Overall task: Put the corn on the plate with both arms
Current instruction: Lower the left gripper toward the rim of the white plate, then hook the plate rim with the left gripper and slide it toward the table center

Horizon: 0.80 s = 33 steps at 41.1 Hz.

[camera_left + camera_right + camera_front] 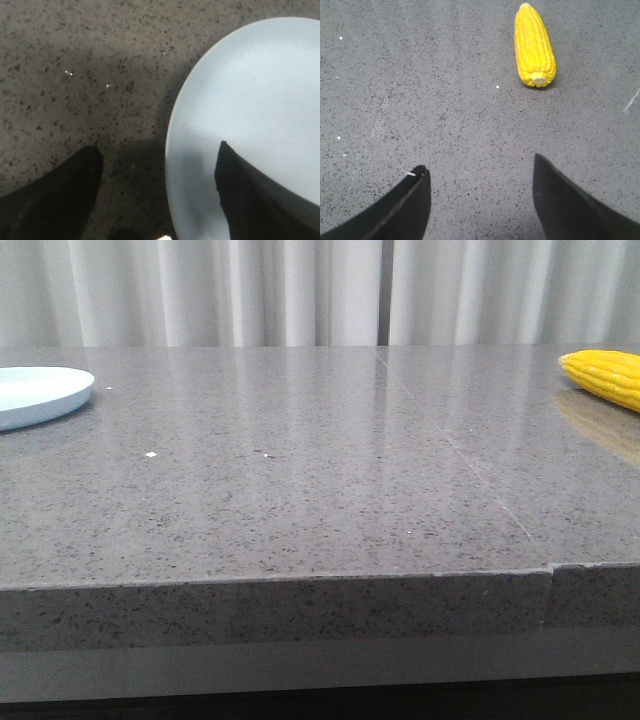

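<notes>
Low front view along table (pixel 300 500); wrist views downward, close.

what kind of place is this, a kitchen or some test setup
Probably a staged test setup rather than a real kitchen: a grey speckled stone-look countertop backed by plain white curtains, holding only a pale blue round plate and a bright yellow corn cob.

Surface (pixel 300 490): grey speckled stone, glossy, with a thin seam running across it and scattered small white specks. Plate (pixel 250 115): pale blue, round, lying flat directly beneath the left gripper (pixel 157 165), one finger above its rim area, the other above bare stone. Corn (pixel 535 45): yellow cob lying flat, ahead of the right gripper (pixel 480 172), pale stem end toward it, well apart.
</notes>
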Each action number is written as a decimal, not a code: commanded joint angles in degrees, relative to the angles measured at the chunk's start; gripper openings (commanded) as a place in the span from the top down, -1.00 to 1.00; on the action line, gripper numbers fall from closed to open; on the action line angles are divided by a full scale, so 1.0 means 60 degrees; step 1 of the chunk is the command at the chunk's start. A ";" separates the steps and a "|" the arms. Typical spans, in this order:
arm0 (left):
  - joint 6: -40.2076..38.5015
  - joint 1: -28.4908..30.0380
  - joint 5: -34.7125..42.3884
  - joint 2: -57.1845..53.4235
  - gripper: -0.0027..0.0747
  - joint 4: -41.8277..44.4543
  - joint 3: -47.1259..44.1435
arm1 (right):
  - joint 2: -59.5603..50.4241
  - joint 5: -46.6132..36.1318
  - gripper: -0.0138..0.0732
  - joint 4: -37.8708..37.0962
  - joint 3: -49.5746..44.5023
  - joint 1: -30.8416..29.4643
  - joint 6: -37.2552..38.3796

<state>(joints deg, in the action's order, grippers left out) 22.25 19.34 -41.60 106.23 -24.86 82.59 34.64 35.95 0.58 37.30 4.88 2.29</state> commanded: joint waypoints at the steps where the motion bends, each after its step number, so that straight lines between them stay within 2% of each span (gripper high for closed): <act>1: 0.0036 -0.0178 0.0426 -0.0265 -0.20 -0.0309 0.0409 | 0.0096 -0.0606 -0.41 -0.0097 0.0313 -0.0034 -0.0081; 7: 0.0036 -0.0341 0.0510 -0.0116 0.08 -0.0309 0.0436 | 0.0096 -0.0595 -0.41 -0.0097 0.0313 -0.0034 -0.0081; 15: 0.0036 -0.0360 0.0527 -0.0071 0.70 -0.0309 0.0436 | 0.0096 -0.0595 -0.41 -0.0097 0.0313 -0.0034 -0.0081; 20: 0.0036 -0.0360 0.0527 -0.0071 0.99 -0.0309 0.0436 | 0.0096 -0.0595 -0.41 -0.0097 0.0313 -0.0034 -0.0081; 33: 0.0036 -0.0384 -0.0114 -0.0837 0.98 -0.0371 0.0452 | 0.0096 -0.0595 -0.41 -0.0097 0.0313 -0.0034 -0.0081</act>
<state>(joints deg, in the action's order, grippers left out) 22.34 17.56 -42.41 106.91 -25.32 83.58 34.64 36.08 0.58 37.30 4.88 2.29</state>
